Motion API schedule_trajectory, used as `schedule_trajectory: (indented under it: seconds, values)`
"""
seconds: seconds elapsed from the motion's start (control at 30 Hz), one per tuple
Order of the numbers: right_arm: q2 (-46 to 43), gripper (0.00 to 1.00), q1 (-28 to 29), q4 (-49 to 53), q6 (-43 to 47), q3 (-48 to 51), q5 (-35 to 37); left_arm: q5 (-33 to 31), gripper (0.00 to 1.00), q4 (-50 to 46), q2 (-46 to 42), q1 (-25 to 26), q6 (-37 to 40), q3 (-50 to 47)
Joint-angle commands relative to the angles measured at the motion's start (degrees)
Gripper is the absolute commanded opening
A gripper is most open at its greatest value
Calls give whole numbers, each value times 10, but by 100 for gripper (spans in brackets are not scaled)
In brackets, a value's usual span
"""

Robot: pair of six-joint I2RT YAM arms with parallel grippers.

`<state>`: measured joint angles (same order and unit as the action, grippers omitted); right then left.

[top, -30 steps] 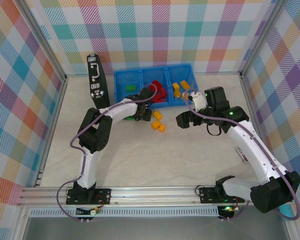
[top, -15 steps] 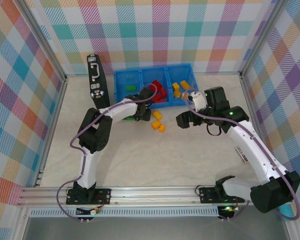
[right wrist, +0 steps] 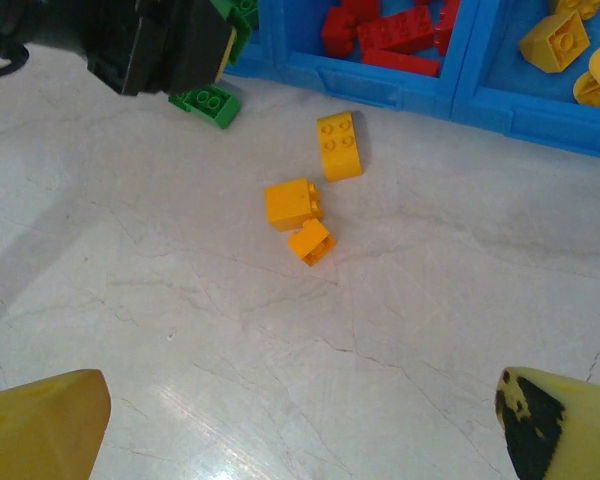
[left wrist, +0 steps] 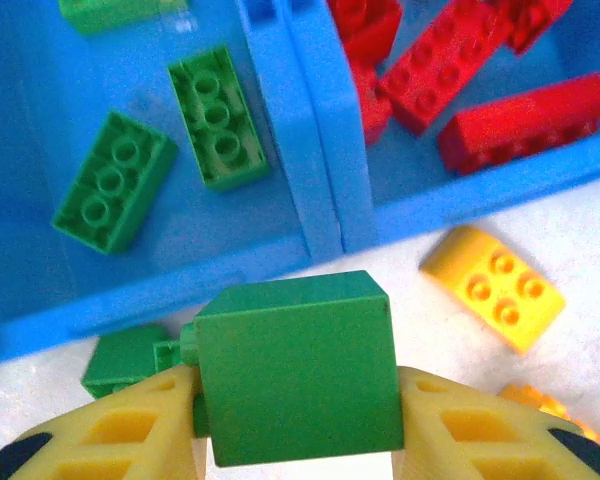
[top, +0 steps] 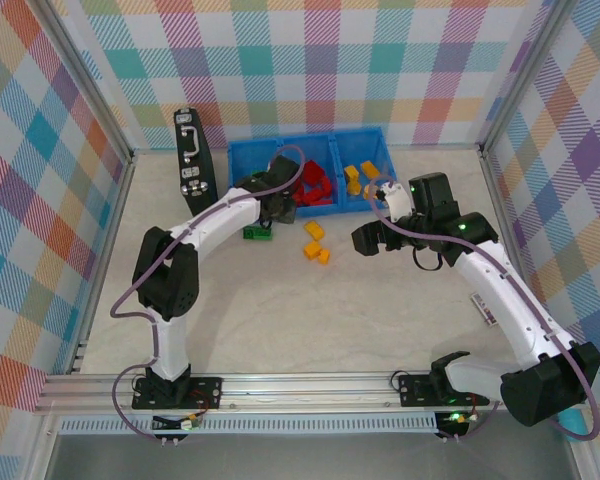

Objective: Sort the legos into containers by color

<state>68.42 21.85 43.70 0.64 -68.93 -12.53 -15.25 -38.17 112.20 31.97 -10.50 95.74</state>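
My left gripper (top: 277,205) is shut on a green lego (left wrist: 295,375), held above the table just in front of the blue tray's (left wrist: 315,160) near wall. At least three green legos (left wrist: 112,180) lie in the tray's left compartment and red ones (left wrist: 450,70) in the middle one. Yellow pieces (top: 358,175) sit in the right compartment. Another green lego (top: 257,233) lies on the table below the left gripper. Three yellow-orange legos (right wrist: 292,203) lie loose on the table. My right gripper (right wrist: 300,440) hovers open to their right, with nothing between its fingers.
A black case with silver latches (top: 195,160) stands upright left of the tray (top: 280,143). Plaid walls close in the table on three sides. Bare marble surface stretches toward the near edge in front of the loose legos.
The left gripper has closed further on the green lego and carried it up and back-left toward the tray, its elbow swinging left. The right arm has not moved.
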Motion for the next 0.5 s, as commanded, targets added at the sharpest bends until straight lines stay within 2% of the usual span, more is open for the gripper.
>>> schedule_trajectory:
  seconds: [0.0,0.27,0.37,0.47]
  values:
    - [-10,99,5,-4,-1,4,-8,-30,43,-1,3,-16,33,30]
    - [-12,99,5,2,6,0,1,-19,44,47,65,-58,46,78]
    - [-13,99,5,2,8,-1,3,-17,48,51,89,-66,44,94]
    - [-12,99,5,2,8,1,5,-18,57,49,105,-70,45,107]
